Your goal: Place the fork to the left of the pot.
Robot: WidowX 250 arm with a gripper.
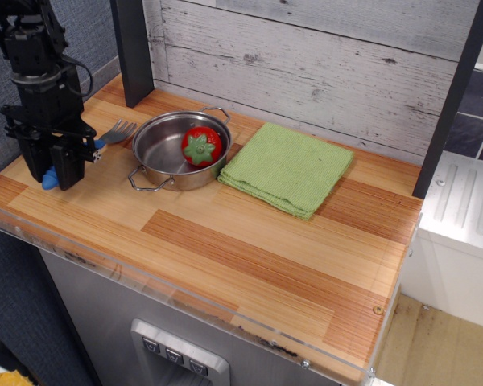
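Fork (113,133) in tool (54,173) left of pot (177,153), strawberry (201,145) inside, green cloth (286,167) right.

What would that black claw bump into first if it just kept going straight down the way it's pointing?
Probably the wooden counter. The gripper points down with the fork clamped between its fingers, so the fork's blue handle end would likely touch the wood first. Its height above the counter is unclear.

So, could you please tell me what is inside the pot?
The pot holds one red strawberry toy with a green leafy top, toward its right side. The pot floor beneath the toy is hidden; the rest looks bare.
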